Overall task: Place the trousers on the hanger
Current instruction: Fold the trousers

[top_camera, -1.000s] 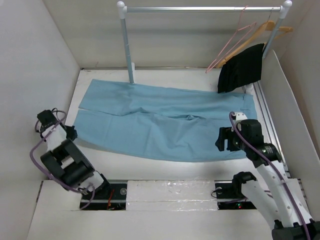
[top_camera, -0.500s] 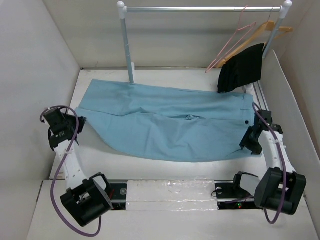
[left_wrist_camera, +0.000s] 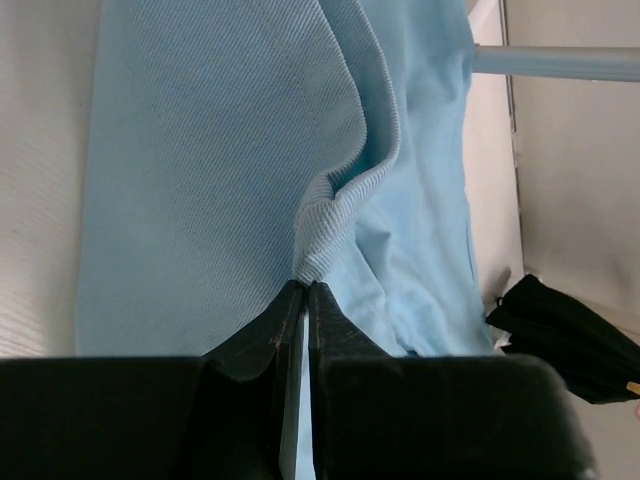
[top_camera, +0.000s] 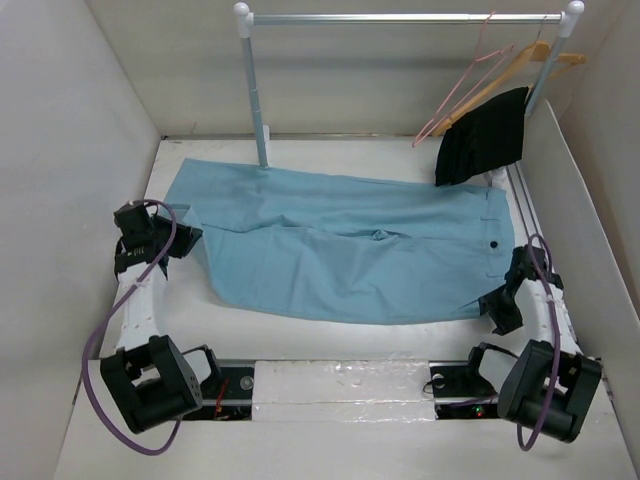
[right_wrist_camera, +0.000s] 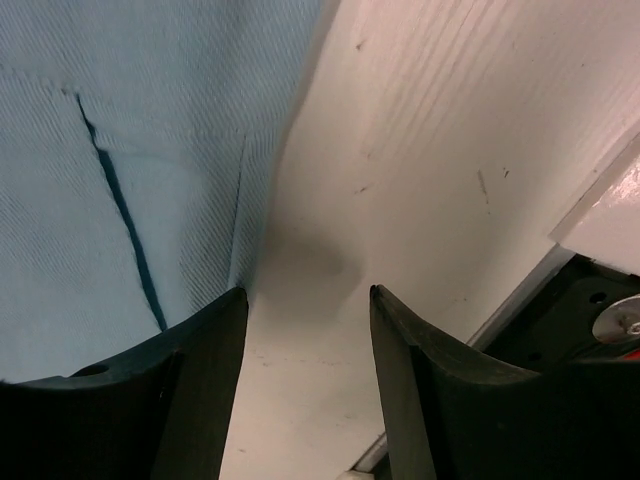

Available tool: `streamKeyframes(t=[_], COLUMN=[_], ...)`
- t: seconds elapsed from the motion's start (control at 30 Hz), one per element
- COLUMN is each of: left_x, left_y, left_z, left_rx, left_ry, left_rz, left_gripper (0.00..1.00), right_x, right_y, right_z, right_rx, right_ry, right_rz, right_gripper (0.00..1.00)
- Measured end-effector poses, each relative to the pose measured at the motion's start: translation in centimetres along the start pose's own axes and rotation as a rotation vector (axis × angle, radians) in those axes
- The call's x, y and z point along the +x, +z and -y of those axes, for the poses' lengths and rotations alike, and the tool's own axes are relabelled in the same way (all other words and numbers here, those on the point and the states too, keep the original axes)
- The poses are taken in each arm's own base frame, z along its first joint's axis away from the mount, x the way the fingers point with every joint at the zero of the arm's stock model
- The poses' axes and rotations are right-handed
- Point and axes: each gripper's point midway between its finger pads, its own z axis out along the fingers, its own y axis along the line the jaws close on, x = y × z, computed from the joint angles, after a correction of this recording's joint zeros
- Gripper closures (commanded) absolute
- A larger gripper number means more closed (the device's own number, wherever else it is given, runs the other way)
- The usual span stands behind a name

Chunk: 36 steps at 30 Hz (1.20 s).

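The light blue trousers lie spread across the table, waistband at the right. My left gripper is shut on the hem of the near leg, which is bunched and pulled inward. My right gripper is open just off the waistband's near corner; in the right wrist view the cloth edge touches the left finger and bare table lies between the jaws. A pink wire hanger and a wooden hanger hang on the rail.
A black garment hangs from the wooden hanger at the right, over the trousers' far corner. The rail's left post stands at the trousers' far edge. White walls close in left, right and back. A metal track runs along the right.
My left gripper has moved right, dragging the near leg's hem inward. My right gripper has moved down toward the near edge, beside the waistband's near corner.
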Motion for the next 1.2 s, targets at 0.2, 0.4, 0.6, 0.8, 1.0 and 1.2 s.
streamKeyframes(t=[0.2,0.4,0.6,0.8,1.0,1.2], left_x=[0.1,0.0,-0.3,-0.8,-2.8,-5.6], left_y=[0.9,1.2,1.2,1.1,0.3,-0.7], left_z=[-0.8,-1.1,-1.4,-1.6,0.1,1.5], left_rx=[-0.024,-0.039,-0.050,-0.065,-0.055,-0.069], left_ry=[0.014,0.019,0.032,0.040,0.062,0.066], left_rz=[-0.020,-0.017,-0.003,0.016,0.073,0.159], left_gripper=[1.00,1.00,1.00,1.00,1.00,1.00], right_x=[-1.0,-1.8,-2.2,-4.1,-12.6,-15.5], right_y=[1.2,1.8,2.2,0.6,-8.2,-9.6], right_z=[-0.6,-1.6,-3.6,-4.0,-8.1,-10.8], right_rx=[0.008,0.020,-0.056,-0.106,-0.279,-0.275], right_ry=[0.050,-0.021,-0.104,-0.200,-0.264,-0.387], right_rz=[0.003,-0.026,-0.063,0.026,0.331,0.393], right_gripper=[0.46,0.59,1.00,1.00,1.00,1.00])
